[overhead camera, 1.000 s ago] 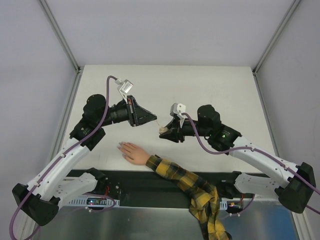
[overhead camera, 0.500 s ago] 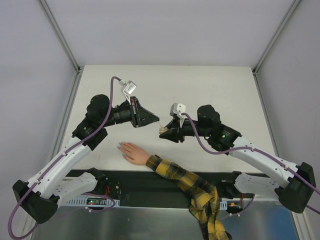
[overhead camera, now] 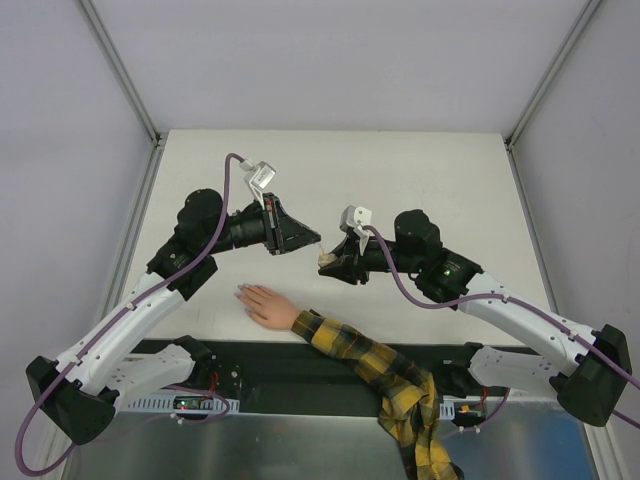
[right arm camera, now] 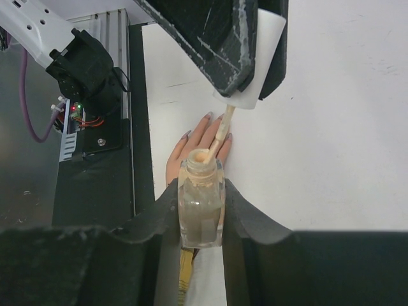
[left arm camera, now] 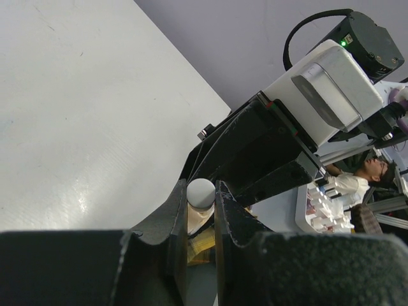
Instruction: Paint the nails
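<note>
Nails [right arm camera: 208, 115] show as small darker tips on the spread fingers of the flesh-coloured hand [overhead camera: 265, 304]. The hand lies flat on the white table [overhead camera: 430, 170], left of centre in the lower half of the top view, with its fingers pointing toward the left of the frame. A yellow-and-black plaid sleeve [overhead camera: 370, 365] runs from its wrist down to the lower right, across the dark strip at the table's near edge.

In the right wrist view the hand sits at centre, partly hidden behind a small clear bottle [right arm camera: 201, 204] of pale polish. The right gripper [overhead camera: 328, 264] is clamped on this bottle, one finger on each side, and holds it above the table just up and right of the hand.

A thin brush [right arm camera: 221, 131] slants from the bottle's open neck up to a white cap [left arm camera: 201, 190]. The left gripper [overhead camera: 312, 238] is closed on that cap, pinching it between its fingertips, and meets the right gripper near the middle of the top view. Neither gripper touches the hand.
</note>
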